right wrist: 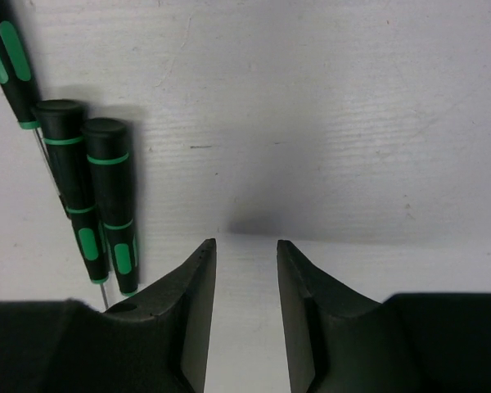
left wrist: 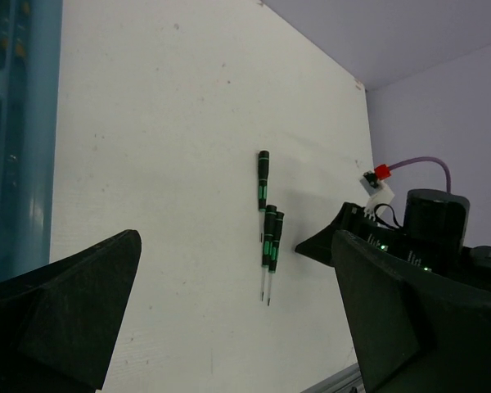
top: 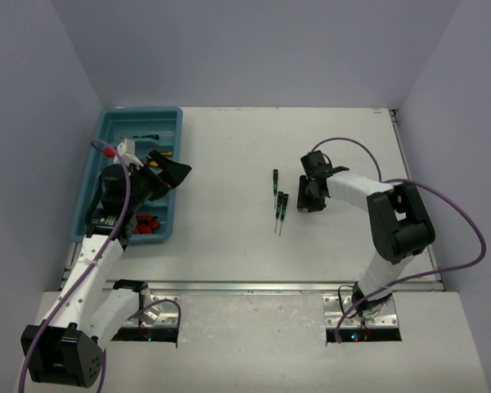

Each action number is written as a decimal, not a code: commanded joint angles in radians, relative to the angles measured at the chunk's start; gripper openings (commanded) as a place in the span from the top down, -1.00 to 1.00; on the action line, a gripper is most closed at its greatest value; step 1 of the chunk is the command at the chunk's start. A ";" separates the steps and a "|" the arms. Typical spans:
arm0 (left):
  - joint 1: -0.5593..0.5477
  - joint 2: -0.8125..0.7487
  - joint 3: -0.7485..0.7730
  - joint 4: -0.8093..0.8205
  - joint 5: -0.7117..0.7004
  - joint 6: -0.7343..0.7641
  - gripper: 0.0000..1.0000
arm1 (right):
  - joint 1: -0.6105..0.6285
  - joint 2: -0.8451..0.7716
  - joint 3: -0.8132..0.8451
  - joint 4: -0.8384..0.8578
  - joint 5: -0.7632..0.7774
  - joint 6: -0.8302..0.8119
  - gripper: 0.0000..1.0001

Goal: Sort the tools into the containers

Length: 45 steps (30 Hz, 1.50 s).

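Three thin green-and-black screwdrivers (top: 280, 203) lie side by side on the white table; they also show in the left wrist view (left wrist: 270, 233) and the right wrist view (right wrist: 113, 205). My right gripper (top: 309, 193) sits low just right of them, its jaws a little apart and empty (right wrist: 245, 242). The teal tray (top: 139, 112) stands at the far left and holds red-handled tools (top: 147, 223) and yellow-handled ones (top: 155, 161). My left gripper (top: 168, 172) hangs over the tray's right edge, wide open and empty (left wrist: 236, 237).
A metal rail (top: 254, 286) runs along the table's near edge. Grey walls close in the back and both sides. A purple cable (top: 442, 205) loops off the right arm, and another one (top: 127, 188) hangs over the tray.
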<state>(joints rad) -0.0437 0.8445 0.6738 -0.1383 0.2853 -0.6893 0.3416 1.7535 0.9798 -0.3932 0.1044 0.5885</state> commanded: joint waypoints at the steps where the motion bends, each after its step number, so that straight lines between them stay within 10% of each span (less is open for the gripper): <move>1: 0.004 -0.010 -0.019 0.024 0.026 0.021 -1.00 | 0.000 -0.106 -0.025 0.066 -0.058 0.065 0.27; 38: 0.004 0.022 -0.094 0.073 0.077 0.045 -1.00 | 0.103 0.071 0.077 0.038 0.056 0.125 0.34; 45: 0.004 0.024 -0.095 0.083 0.094 0.040 -1.00 | 0.099 0.072 0.071 -0.003 0.121 0.114 1.00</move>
<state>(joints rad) -0.0437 0.8719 0.5865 -0.1139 0.3573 -0.6590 0.4412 1.8324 1.0386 -0.3607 0.1429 0.7048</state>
